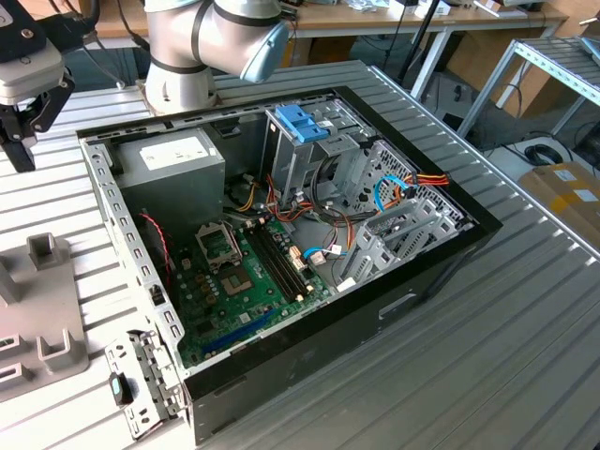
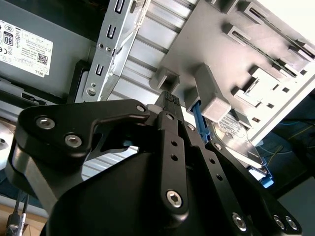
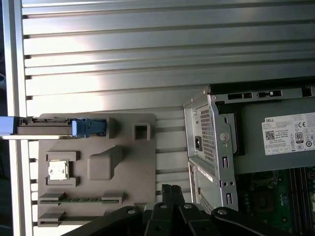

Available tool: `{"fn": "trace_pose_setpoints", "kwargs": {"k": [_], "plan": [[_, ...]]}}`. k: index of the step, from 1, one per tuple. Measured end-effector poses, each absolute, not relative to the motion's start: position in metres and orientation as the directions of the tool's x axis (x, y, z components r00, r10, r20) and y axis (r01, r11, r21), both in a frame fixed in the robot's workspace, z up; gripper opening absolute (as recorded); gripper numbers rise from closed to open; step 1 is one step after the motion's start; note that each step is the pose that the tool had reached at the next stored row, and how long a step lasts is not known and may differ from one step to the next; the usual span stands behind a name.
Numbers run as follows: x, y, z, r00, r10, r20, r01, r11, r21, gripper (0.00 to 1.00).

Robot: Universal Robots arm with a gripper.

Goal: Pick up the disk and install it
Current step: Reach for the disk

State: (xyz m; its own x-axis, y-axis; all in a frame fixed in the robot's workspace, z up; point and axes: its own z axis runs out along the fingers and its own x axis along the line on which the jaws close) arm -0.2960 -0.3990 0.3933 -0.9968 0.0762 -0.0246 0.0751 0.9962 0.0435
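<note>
The disk stands on edge in a slot of a grey fixture plate, its blue carrier frame at both ends. In the second wrist view the disk shows its silver face and blue frame just beyond my fingertips. My gripper hangs above the fixture's near edge, apart from the disk, shut with nothing in it. In the exterior view the gripper is at the far left, above the table beside the open computer case.
Inside the case are a grey power-supply box, a green motherboard, loose cables and a metal drive cage with a blue handle. The fixture plate lies at the exterior view's left. A small metal bracket lies near the case corner.
</note>
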Motion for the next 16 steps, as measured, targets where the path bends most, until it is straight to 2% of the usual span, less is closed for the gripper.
{"fn": "trace_pose_setpoints", "kwargs": {"k": [16], "plan": [[-0.2991,-0.399,0.3933,-0.997,0.076,-0.025,0.075,0.996,0.044,0.1]]}}
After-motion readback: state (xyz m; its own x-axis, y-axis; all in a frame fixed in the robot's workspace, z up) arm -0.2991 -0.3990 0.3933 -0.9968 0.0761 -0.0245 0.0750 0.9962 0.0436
